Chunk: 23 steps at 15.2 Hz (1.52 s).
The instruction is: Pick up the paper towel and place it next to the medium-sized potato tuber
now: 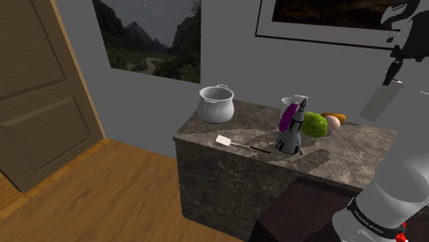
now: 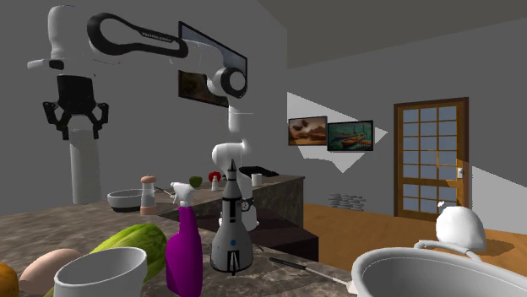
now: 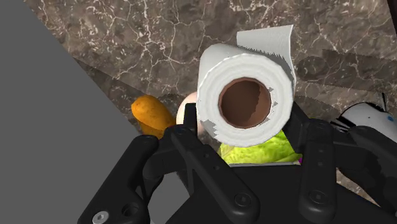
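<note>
— Marble counter (image 1: 364,151) under us, grey wall behind it. Where do we have the paper towel (image 3: 245,95)?

— High in the air over the counter's wall-side edge, its axis in line with the gripper (image 2: 78,128). We have it clasped between the two black fingers (image 3: 191,145), which stand spread to the roll's width and press its sides (a loose sheet hangs off one side).

— What do we see right under it?

— An orange tuber (image 3: 151,113) and a pale rounded piece (image 1: 333,123) just beside it, both close to where stone meets wall. We cannot tell which is the potato meant. A green leafy head (image 3: 261,151) lies next to them.

— Open room?

— Bare stone on the stand's side of that group. Farther along we see a rocket-shaped figure (image 1: 291,134), a purple spray bottle (image 1: 287,114), a spatula (image 1: 232,143) and a grey pot (image 1: 216,103) near the far end, where the counter drops to wooden floor (image 1: 117,185).
</note>
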Each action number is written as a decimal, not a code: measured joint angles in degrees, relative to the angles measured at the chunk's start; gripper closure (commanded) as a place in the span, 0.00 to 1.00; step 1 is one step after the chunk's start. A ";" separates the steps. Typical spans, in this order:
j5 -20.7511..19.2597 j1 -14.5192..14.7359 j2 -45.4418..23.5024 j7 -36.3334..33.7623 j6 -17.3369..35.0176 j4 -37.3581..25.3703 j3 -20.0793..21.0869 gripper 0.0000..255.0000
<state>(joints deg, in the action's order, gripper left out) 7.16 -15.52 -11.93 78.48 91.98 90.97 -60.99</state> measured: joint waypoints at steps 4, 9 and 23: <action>9.56 -11.24 -12.46 7.03 -2.54 -10.45 2.85 1.00; 10.35 -11.16 -13.33 7.70 1.54 -6.78 3.28 1.00; 12.02 -9.92 -14.81 8.79 11.74 2.88 4.32 1.00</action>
<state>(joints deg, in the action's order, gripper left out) 19.19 -25.44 -26.74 87.27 103.72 93.84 -56.67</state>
